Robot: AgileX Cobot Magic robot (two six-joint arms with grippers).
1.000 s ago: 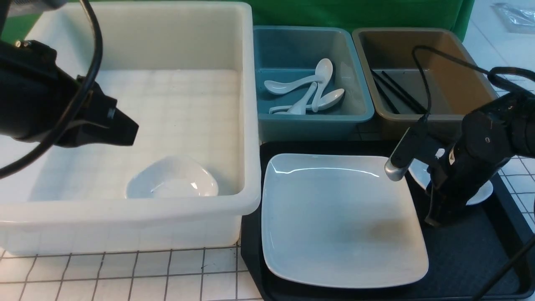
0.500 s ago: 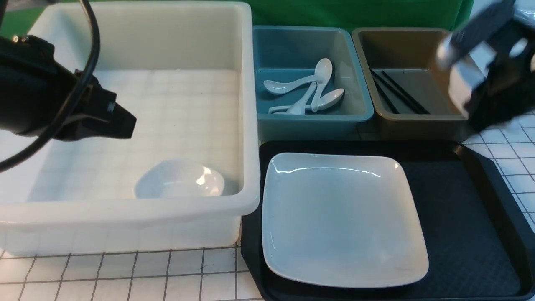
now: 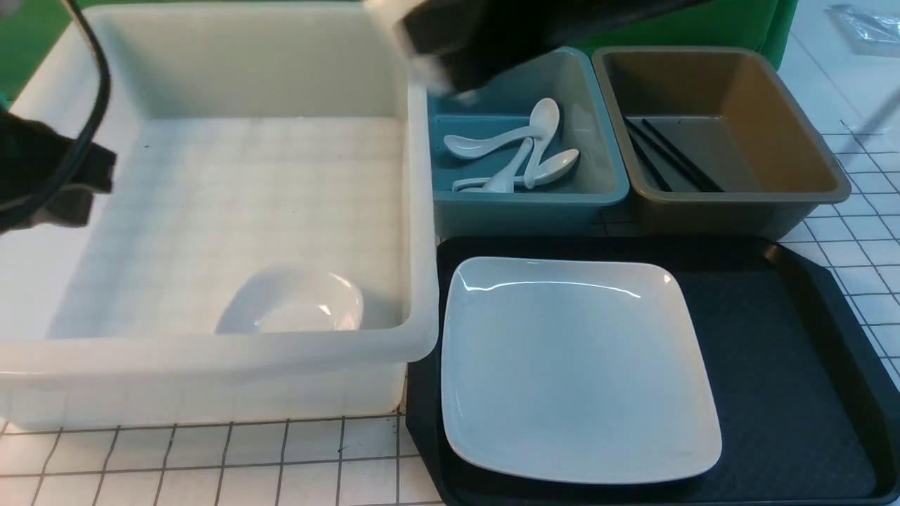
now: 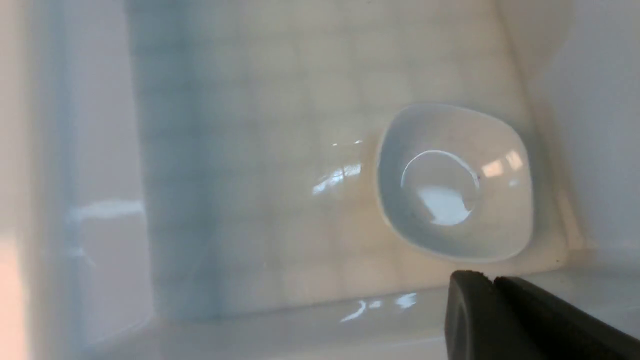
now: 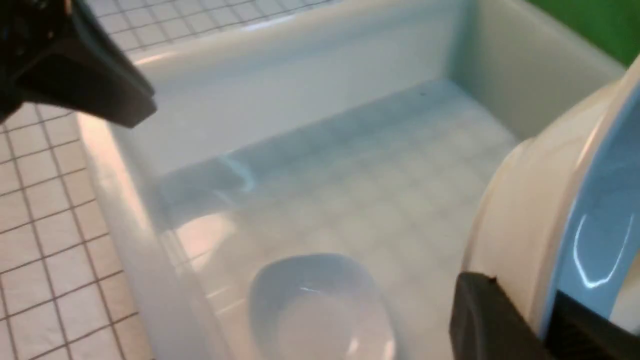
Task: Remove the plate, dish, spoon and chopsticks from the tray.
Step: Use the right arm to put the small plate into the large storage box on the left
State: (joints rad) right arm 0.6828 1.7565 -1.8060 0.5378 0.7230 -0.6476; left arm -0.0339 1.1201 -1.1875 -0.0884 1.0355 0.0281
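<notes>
Gripping a dish (image 5: 525, 200) on edge in the right tool (image 5: 542, 320) over the white tub (image 3: 415, 211), showing from that wrist and, in part, at the top of the front view. Holding the left tool (image 4: 492, 300) closed; leaving the plate (image 3: 576, 365) on the tray (image 3: 773, 351).

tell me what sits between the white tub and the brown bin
The blue bin, holding white spoons, sits between the white tub and the brown bin; the front view shows it.

The right arm (image 3: 506, 28) is blurred, and the tray (image 3: 773, 365) is cut off along its near rim.
</notes>
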